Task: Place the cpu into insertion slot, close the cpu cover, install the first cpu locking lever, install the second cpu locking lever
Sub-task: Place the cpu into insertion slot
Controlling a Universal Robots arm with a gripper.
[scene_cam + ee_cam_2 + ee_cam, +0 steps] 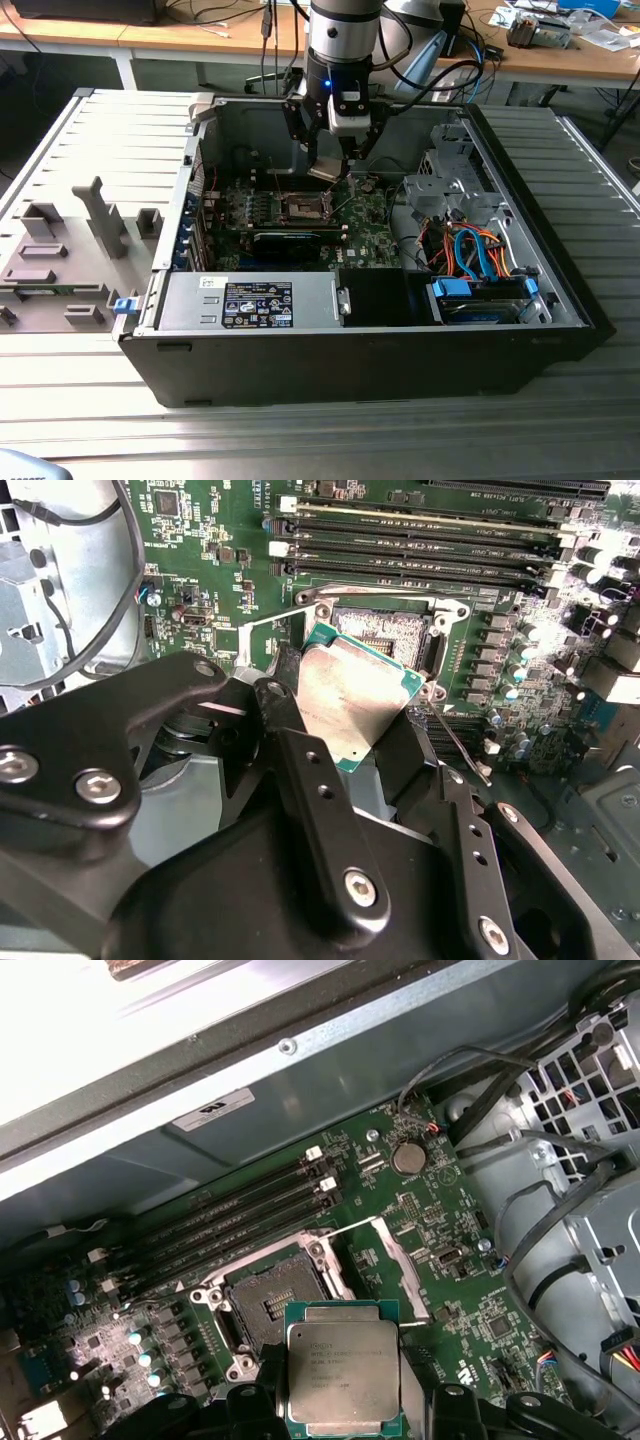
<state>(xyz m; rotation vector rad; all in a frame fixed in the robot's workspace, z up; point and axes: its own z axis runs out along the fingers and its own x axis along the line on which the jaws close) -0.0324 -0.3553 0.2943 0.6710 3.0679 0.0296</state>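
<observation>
My gripper (330,165) is shut on the cpu (328,168), a thin square chip with a silvery top, and holds it tilted in the air above the motherboard inside the open computer case. In both wrist views the black fingers (300,750) clamp two opposite edges of the cpu (355,695) (343,1370). The insertion slot (303,207) (385,630) (265,1300) lies bare just beyond the chip. The cpu cover (395,1265) (265,645) is swung open beside the slot. A thin metal locking lever (462,748) sticks up at the slot's side.
Memory slots (230,1215) run along the slot's far side. A black graphics card (285,240), a power supply (250,300), a metal drive cage (450,190) and coloured cables (470,250) crowd the case. A grey fixture (60,260) lies outside on the exterior view's left.
</observation>
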